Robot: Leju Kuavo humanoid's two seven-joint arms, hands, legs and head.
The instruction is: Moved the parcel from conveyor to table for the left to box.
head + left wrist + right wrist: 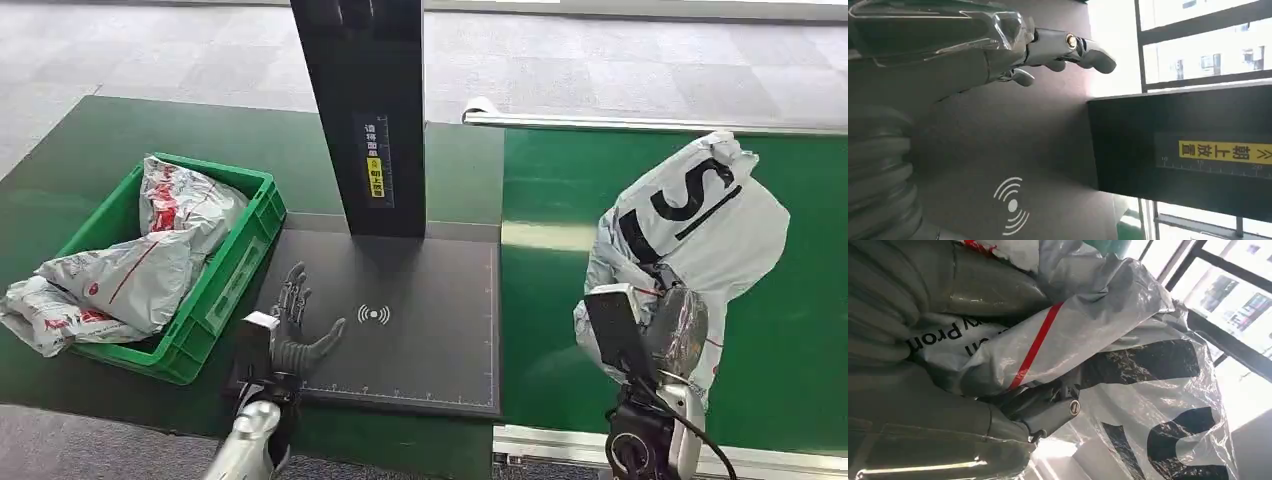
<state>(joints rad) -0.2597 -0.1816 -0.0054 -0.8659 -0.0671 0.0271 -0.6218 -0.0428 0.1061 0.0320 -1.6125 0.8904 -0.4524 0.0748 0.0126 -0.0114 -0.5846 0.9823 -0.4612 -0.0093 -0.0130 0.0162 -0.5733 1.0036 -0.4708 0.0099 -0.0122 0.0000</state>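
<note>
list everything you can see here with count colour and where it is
parcel: one, white-grey plastic with black lettering, held up over the conveyor
conveyor: one, green belt, right side
crate: one, green, left of the pad
bagged parcels: at least three, white-grey with red print, in the crate, one hanging over its edge
scanner pad: one, dark grey, centre of the table
post: one, black with yellow label, rising from the pad's far edge
left hand: one, dark grey, fingers apart, over the pad's near-left corner
right hand: one, grey, gripping the parcel
</note>
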